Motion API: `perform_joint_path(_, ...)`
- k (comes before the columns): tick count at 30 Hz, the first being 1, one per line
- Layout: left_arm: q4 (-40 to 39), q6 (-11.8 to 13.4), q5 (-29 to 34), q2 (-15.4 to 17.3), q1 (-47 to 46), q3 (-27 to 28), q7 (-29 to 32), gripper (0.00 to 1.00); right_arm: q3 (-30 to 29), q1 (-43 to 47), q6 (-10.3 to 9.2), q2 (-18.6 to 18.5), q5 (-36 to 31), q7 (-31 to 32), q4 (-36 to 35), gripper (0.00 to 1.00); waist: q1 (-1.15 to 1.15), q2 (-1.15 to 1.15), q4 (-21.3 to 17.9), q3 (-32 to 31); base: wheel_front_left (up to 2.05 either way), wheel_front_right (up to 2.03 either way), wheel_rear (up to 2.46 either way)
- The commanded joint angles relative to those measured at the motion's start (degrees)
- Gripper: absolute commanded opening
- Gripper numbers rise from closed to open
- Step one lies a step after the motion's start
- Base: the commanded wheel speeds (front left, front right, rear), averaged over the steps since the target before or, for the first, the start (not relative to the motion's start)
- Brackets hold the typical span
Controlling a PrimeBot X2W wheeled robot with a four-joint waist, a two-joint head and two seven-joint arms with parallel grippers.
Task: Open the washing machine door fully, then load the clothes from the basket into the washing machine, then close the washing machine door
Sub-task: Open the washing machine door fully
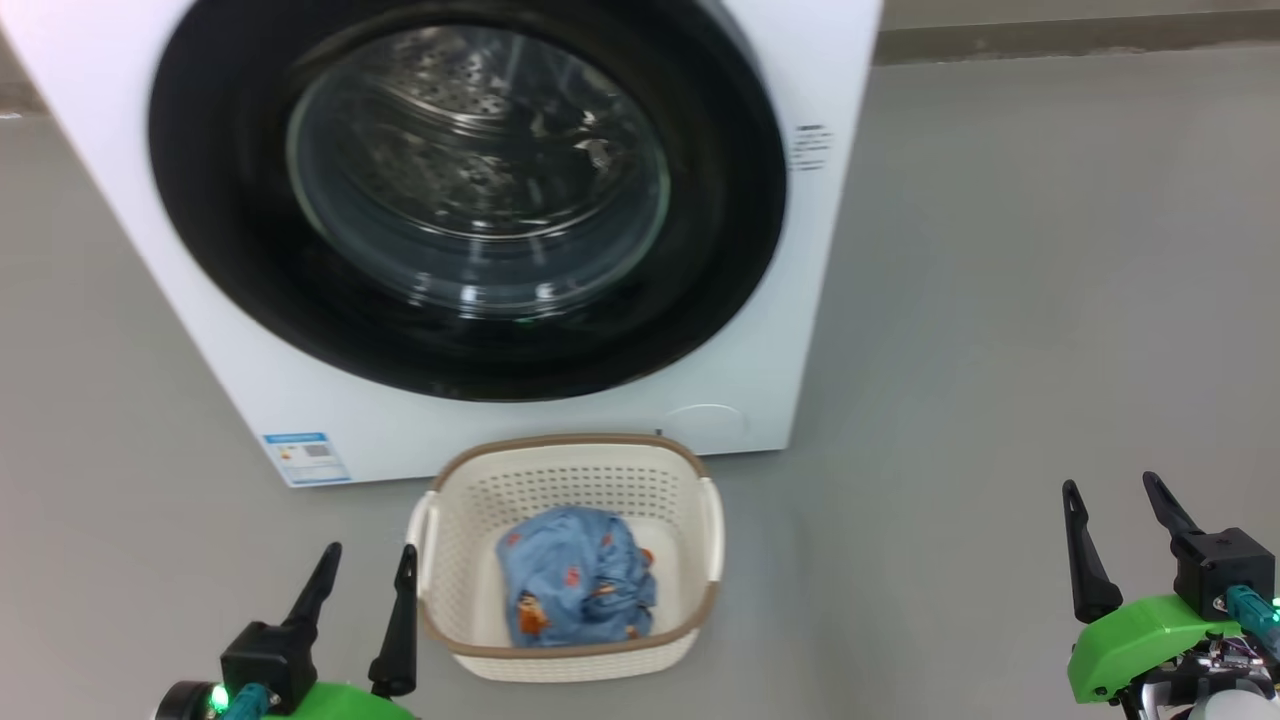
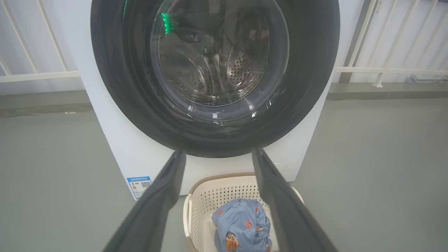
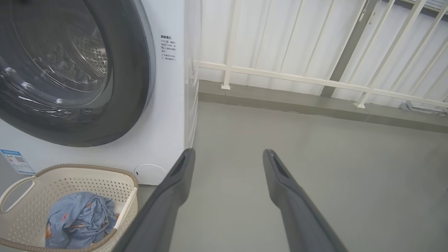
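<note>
So, with my left end effector point(image 1: 368, 548) and right end effector point(image 1: 1110, 482) both spread wide and empty, the washing machine door point(image 1: 465, 190) shut and the basket point(image 1: 570, 440) of clothes point(image 1: 575, 585) on the floor point(image 1: 1000, 300) right before it, I'd hook its edge and swing it wide, clearing the basket.
</note>
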Motion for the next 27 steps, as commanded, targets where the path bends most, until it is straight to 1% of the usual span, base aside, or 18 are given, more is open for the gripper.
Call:
perform_joint_path(1,-1.9,0.0,-0.3,0.6,-2.3,1.9,-0.8,1.0,1.0,-2.6,0.25,-0.9,-0.1,-0.4,-1.6,1.0,0.0,0.0,0.0,0.1,0.89,1.19,-2.08)
perform_joint_path(6,-2.9,-0.9,0.0,0.7,-2.0,1.9,-0.8,1.0,1.1,-2.6,0.25,-0.9,-0.5,-0.4,-1.8,1.0,0.0,0.0,-0.1,0.4,0.8,0.8,-1.61)
perform_joint_path(11,-2.6,-0.3,0.8,0.7,-1.8,1.6,-0.8,1.0,1.1,-2.6,0.25,-0.9,-0.5,-0.5,-1.9,1.0,0.0,0.0,-0.2,0.6,0.44,0.44,-0.88)
perform_joint_path(27,-2.5,0.2,0.9,0.4,-1.8,2.4,-0.8,1.0,0.8,-2.6,0.25,-0.8,-0.5,-0.5,-2.1,1.0,0.0,0.0,-0.1,0.7,0.03,0.03,-0.07)
